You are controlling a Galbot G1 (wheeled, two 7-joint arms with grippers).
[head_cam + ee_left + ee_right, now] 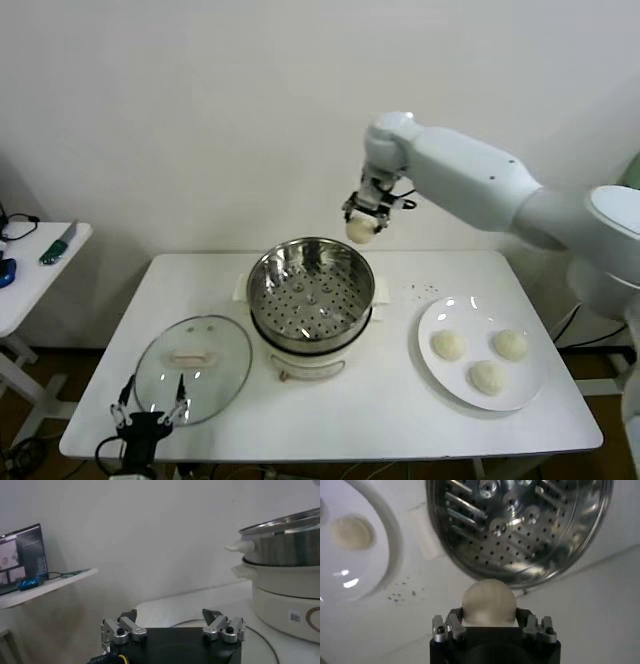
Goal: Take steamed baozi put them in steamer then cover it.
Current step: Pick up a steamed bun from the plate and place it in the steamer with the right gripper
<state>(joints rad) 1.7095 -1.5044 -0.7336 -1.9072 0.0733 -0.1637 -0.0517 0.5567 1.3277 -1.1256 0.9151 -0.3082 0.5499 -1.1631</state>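
Observation:
My right gripper (362, 226) is shut on a cream-white baozi (359, 230) and holds it in the air above the far right rim of the empty steel steamer (311, 289). The wrist view shows that baozi (488, 602) between the fingers, with the perforated steamer (520, 525) below. Three more baozi (486, 359) lie on the white plate (445, 390) at the right. The glass cover (193, 367) with its cream handle lies flat on the table left of the steamer. My left gripper (150, 408) is open and empty at the cover's near edge.
The steamer sits on a cream-white pot base (287, 600). A small side table (35, 265) with tools stands to the far left. The white work table (360, 425) has bare surface along its front between cover and plate.

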